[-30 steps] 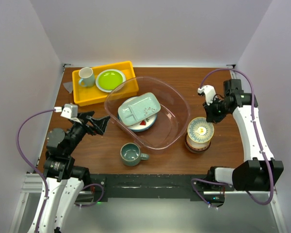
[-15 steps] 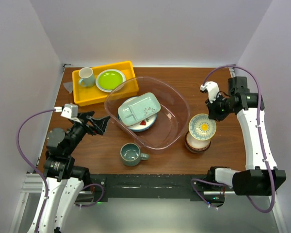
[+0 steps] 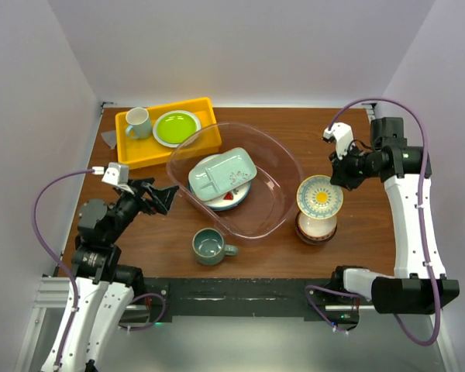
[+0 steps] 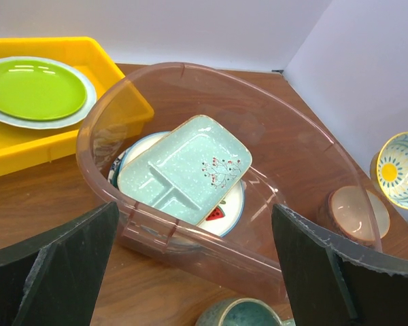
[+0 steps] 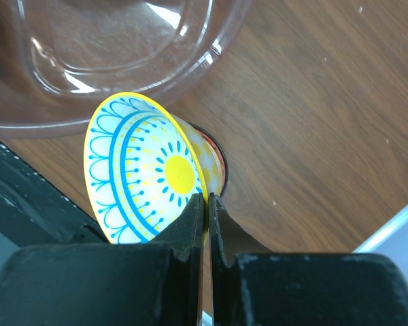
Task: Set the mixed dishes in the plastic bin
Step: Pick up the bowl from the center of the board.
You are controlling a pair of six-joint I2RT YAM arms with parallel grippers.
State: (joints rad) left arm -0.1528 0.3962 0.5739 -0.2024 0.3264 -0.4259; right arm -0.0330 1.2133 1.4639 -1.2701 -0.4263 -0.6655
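The clear pinkish plastic bin holds a pale-green divided tray lying on a white plate with a red fruit mark. My right gripper is shut on the rim of the yellow-inside patterned bowl and holds it lifted above the reddish-brown bowl, right of the bin. In the right wrist view the fingers pinch the bowl's rim. A grey-green mug stands in front of the bin. My left gripper is open and empty, left of the bin; its view shows the bin, the tray and the mug.
A yellow tray at the back left holds a lime-green plate and a pale mug. White walls close in the table on three sides.
My right gripper has lifted the yellow-inside bowl off the reddish-brown bowl and tilted it, while the right arm drew back. The left arm shifted only slightly.
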